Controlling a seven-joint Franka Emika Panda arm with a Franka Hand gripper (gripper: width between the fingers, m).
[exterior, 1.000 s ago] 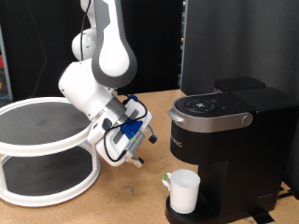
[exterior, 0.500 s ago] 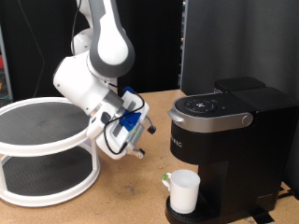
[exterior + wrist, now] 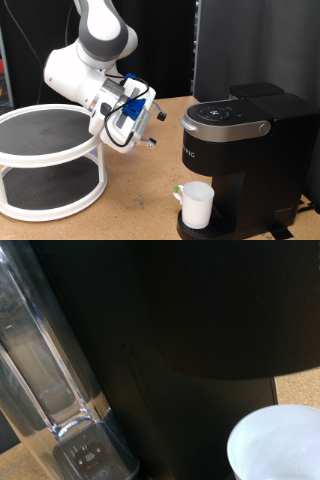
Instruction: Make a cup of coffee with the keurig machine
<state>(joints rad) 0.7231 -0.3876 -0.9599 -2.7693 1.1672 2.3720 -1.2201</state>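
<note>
The keurig machine [image 3: 250,150] is matte black and stands on the exterior view's right with its grey-silver lid shut. The white cup [image 3: 197,204] stands upright on the machine's drip tray under the spout. My gripper [image 3: 156,128] hangs in the air to the exterior view's left of the machine, above the table, with its fingers spread and nothing between them. It is apart from both machine and cup. The wrist view shows the machine's black front [image 3: 200,340], its clear water tank [image 3: 50,380] and the cup's rim [image 3: 282,445]. The fingers do not show there.
A white two-tier round rack [image 3: 45,150] stands on the exterior view's left, close under my arm. The wooden table [image 3: 140,200] runs between the rack and the machine. A black panel [image 3: 250,45] rises behind the machine.
My arm has lifted and swung up and towards the exterior view's left. The gripper has risen a little higher above the table. The cup and machine have not moved.
</note>
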